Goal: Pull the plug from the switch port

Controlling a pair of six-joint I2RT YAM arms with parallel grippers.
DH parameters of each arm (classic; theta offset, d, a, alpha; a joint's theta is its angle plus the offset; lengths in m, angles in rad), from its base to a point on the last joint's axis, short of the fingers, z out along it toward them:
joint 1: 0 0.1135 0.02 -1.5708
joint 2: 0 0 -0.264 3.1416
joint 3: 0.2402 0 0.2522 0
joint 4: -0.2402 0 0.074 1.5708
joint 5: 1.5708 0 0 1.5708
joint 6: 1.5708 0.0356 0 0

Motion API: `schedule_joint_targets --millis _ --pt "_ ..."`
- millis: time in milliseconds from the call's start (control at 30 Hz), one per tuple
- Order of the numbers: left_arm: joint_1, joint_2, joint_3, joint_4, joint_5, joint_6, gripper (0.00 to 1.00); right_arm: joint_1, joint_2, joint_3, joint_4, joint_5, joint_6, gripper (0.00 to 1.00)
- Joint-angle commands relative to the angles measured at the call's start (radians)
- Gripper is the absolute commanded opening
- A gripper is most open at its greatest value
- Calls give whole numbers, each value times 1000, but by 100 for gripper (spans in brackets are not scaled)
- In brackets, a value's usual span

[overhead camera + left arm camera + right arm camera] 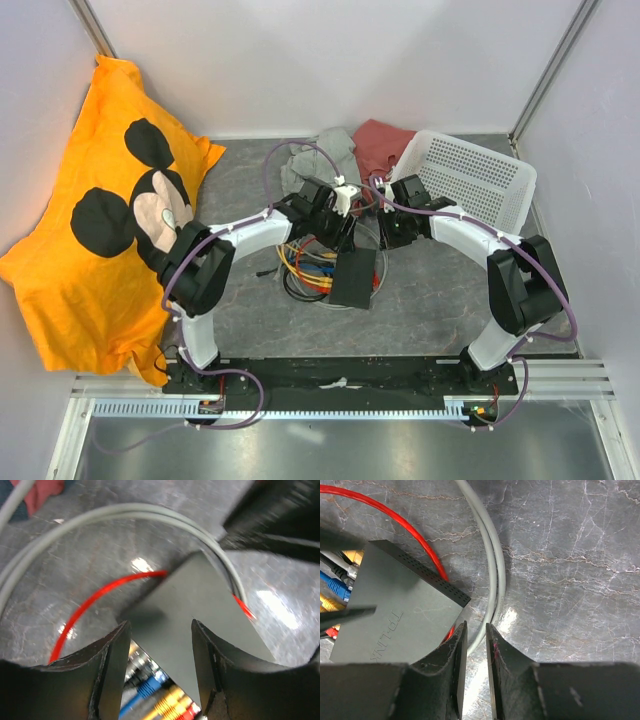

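Two tools meet over the black box (353,280), which lies flat on the gray surface (420,300) near the middle of the top view. Its ports run along one edge, and the plugs (337,585) sit there in a row. Blue, yellow and red ones show at the left side of the right wrist view and at the bottom of the left wrist view. They all look pushed in, so I think no plug is out yet. Which port is the one to empty, I cannot tell. The left tool (157,665) has its fingers (112,670) about half apart, with a corner of the box and the plugs showing in the gap. I cannot tell if it is pinching anything or only hanging above. The right tool (476,665) is at the lower middle of its view, beside a corner of the box away from the plugs. Its fingers are nearly together, with only a thin gap. A gray cable (490,555) bends down toward that gap and a red cable (405,525) slips in beside the box, but I cannot tell if either is pinched. So the reaching part does not look done. What is left, I think, is the big part: get a sure hold of the right plug, keep the box from sliding, and pull the plug straight out.
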Motion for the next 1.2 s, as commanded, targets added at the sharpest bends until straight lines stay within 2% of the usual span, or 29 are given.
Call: schedule_joint_targets --millis 0,133,333,533,933,1167 --pt "37 50 70 16 -49 -66 59 0 -2 29 22 -13 14 29" --pt "48 86 82 24 -82 -42 59 0 3 25 26 -14 12 30" --pt "53 96 32 39 70 -57 59 0 20 28 16 -8 9 31" --pt "50 51 -56 56 145 -77 59 0 58 39 -6 -57 -11 30" --pt "-27 -127 -243 118 135 -108 59 3 173 105 -13 -91 -8 28" --pt "-79 -165 -233 92 80 -71 60 17 228 180 -32 -109 -16 29"
